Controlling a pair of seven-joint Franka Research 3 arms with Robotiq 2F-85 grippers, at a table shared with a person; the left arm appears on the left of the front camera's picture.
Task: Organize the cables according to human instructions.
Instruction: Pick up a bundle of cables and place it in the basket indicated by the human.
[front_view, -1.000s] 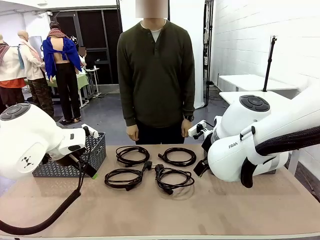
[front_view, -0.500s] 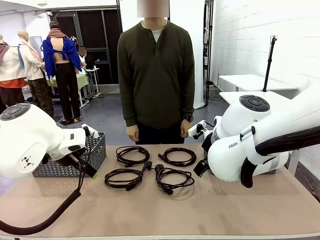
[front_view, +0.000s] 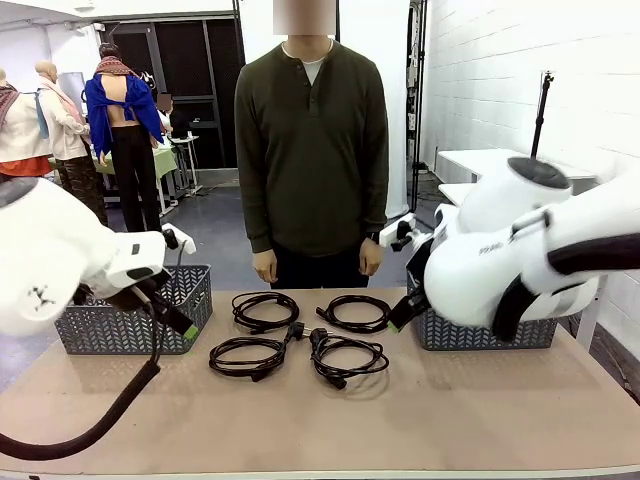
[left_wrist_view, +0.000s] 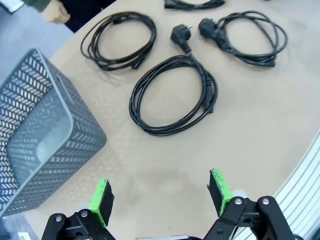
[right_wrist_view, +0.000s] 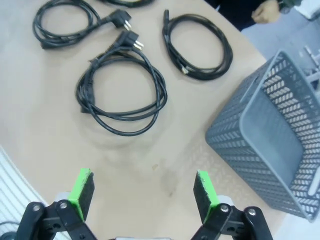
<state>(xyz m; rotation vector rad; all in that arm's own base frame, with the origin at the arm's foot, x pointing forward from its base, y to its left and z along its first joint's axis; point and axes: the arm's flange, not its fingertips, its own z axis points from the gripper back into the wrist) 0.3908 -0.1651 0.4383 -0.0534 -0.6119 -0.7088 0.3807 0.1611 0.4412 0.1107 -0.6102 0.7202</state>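
Observation:
Four black cables lie coiled in a two-by-two group mid-table: far left (front_view: 265, 310), far right (front_view: 355, 313), near left (front_view: 247, 356), near right (front_view: 345, 358). My left gripper (front_view: 180, 322) hangs open above the table, left of the coils. In its wrist view the left gripper (left_wrist_view: 162, 192) has bare table between its green pads, with the near-left cable (left_wrist_view: 172, 95) just ahead. My right gripper (front_view: 402, 310) stands open to the right of the coils. In its own view the right gripper (right_wrist_view: 142, 190) holds nothing and faces the near-right cable (right_wrist_view: 122, 92).
A grey mesh basket (front_view: 100, 320) stands at the table's left and another basket (front_view: 480, 330) at the right. A person stands at the far edge with hands (front_view: 265, 267) hanging at their sides. Bare table lies in front of the coils.
Both arms have lifted. Both baskets now show more fully. The cables and the person have not moved.

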